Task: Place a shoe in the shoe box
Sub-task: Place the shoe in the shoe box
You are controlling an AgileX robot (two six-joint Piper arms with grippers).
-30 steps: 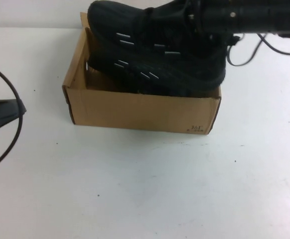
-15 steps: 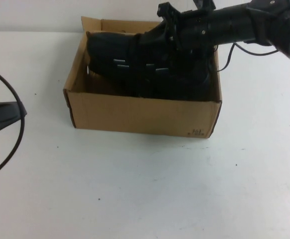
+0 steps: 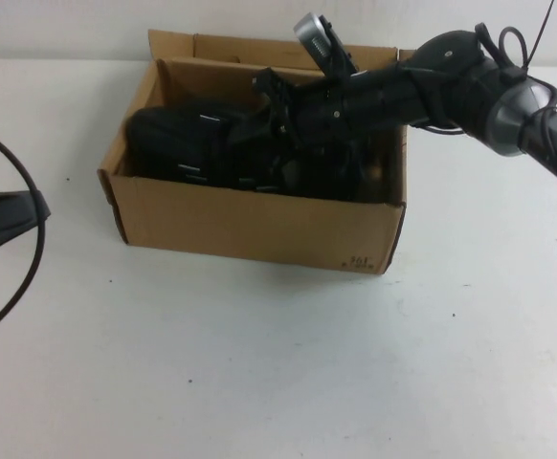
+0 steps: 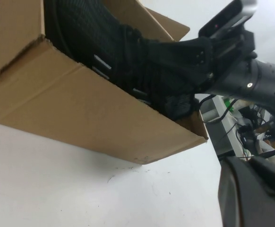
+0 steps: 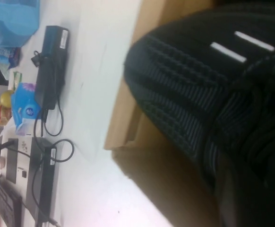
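Your right end effector (image 3: 280,122) reaches into the shoe box (image 3: 250,220) from the right, clamped on the shoe (image 3: 188,143) around its laced midsection. The shoe now lies inside the box, toe toward the left wall, its knit upper and white dash marks just showing above the near wall. That mid-body grip looks chosen to keep the shoe level as it goes down lengthwise between the upright flaps (the box is only a little longer than the shoe).

Your left end effector (image 3: 1,218) sits parked at the left edge of the worktop (image 3: 278,363), well apart from the box, fingers together and holding nothing.

Much is hidden: the near wall covers the sole, so you cannot tell whether the shoe rests on the box floor or hangs just above it. The right fingertips are lost against the black knit, and the heel end is buried behind the arm.
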